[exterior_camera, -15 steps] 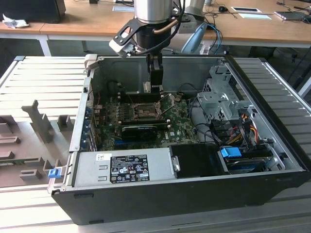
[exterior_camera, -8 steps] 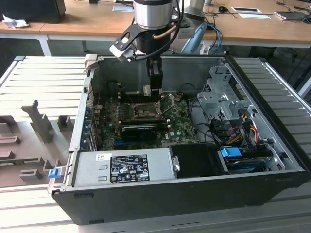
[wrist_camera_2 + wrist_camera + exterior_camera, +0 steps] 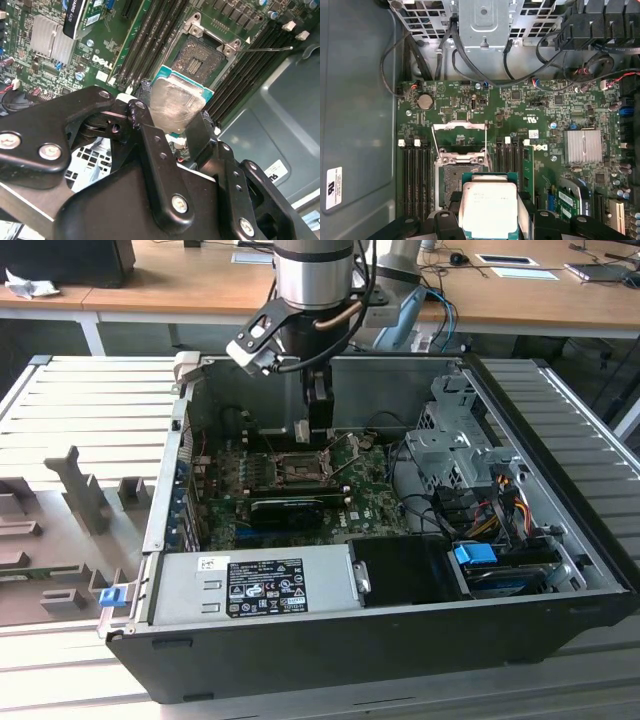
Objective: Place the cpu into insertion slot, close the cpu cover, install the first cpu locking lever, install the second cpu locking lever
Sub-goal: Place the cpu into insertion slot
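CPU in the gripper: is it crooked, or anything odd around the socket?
Nothing stands out. The cpu sits flat in the gripper, its edges roughly parallel to the insertion slot, offset and not yet seated. The cpu cover stands open, and the slot is bare.

The motherboard (image 3: 375, 490) lies on the floor of the open case (image 3: 560, 540), with the power supply (image 3: 250, 585) in front of it and the drive cage (image 3: 450, 450) at the exterior view's right. The cpu (image 3: 487, 207), held in the gripper (image 3: 488, 212), hangs above the insertion slot (image 3: 451, 185), which has memory slots (image 3: 415, 180) on both sides.
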### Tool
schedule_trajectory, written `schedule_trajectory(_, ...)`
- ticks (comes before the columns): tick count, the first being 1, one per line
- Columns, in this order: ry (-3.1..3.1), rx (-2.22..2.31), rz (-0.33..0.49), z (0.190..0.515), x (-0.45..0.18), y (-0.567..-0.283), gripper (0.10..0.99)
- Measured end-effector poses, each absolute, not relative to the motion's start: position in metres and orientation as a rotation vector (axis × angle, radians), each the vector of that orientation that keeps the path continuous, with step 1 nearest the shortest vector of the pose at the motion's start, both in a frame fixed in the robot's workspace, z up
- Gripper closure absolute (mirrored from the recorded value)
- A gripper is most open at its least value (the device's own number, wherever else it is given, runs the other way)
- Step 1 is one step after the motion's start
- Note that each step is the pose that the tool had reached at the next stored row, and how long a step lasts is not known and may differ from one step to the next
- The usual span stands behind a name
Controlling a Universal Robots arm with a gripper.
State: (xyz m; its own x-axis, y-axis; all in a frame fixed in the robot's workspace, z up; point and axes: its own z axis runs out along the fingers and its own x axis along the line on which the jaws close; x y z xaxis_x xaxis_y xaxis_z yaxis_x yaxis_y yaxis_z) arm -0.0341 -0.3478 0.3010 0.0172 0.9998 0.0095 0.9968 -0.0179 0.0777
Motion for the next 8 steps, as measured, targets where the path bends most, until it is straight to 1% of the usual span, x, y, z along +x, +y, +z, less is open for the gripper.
schedule_trajectory(8,2.175,2.214,0.077,0.2906,-0.0342,-0.3478,0.561)
